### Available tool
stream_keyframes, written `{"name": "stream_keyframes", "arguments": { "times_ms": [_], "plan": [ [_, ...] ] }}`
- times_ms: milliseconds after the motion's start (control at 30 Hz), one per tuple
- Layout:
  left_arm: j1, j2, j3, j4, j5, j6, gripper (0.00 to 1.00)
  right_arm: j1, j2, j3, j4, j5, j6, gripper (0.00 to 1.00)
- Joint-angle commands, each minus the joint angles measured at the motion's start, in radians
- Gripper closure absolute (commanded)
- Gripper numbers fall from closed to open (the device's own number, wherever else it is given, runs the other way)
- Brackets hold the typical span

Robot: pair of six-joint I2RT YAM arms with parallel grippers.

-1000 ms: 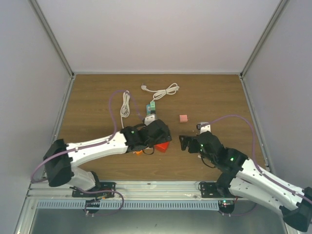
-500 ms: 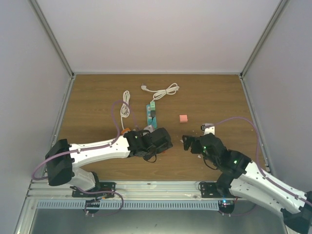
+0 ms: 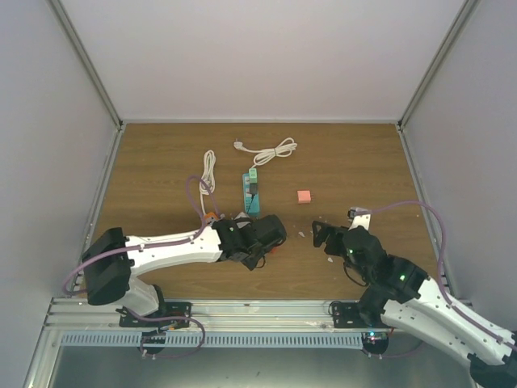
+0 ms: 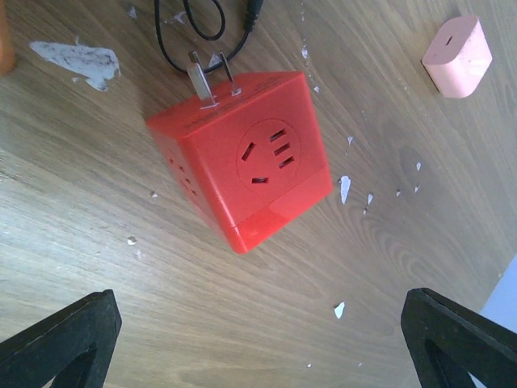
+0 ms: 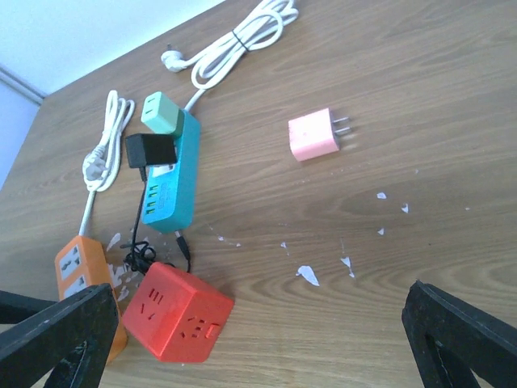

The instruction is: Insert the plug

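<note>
two plugs (image 5: 150,150) on teal strip (image 5: 179,187); two white cords (image 5: 242,36)

left pincer (image 4: 258,339) spread wide, right pincer (image 5: 260,333) likewise

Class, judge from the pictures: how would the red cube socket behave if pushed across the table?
The red cube socket probably slides rather than rolls: its faces are flat. It looks like hard plastic, so likely stiff. Its prongs might snag the black wire nearby.
</note>
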Motion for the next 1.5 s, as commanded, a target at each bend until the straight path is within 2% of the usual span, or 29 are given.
{"name": "stream_keyframes", "arguments": {
  "times_ms": [0,433,1033,1467],
  "plan": [
    [0.027,0.052,0.039,0.053,0.001,-0.078,0.01,-0.004,-0.017,-0.028,-0.027,0.055,0.060,0.01],
    [0.100,0.206,0.162,0.024,0.082,-0.061,0.01,-0.004,-0.036,-0.040,-0.029,0.047,0.065,0.01],
    [0.175,0.327,0.179,0.047,0.184,-0.037,0.01,-0.004,-0.042,-0.043,-0.023,0.045,0.057,0.01],
    [0.221,0.340,0.133,0.108,0.241,0.009,0.08,-0.005,-0.033,-0.045,-0.019,0.052,0.054,0.00]
  ]
}}
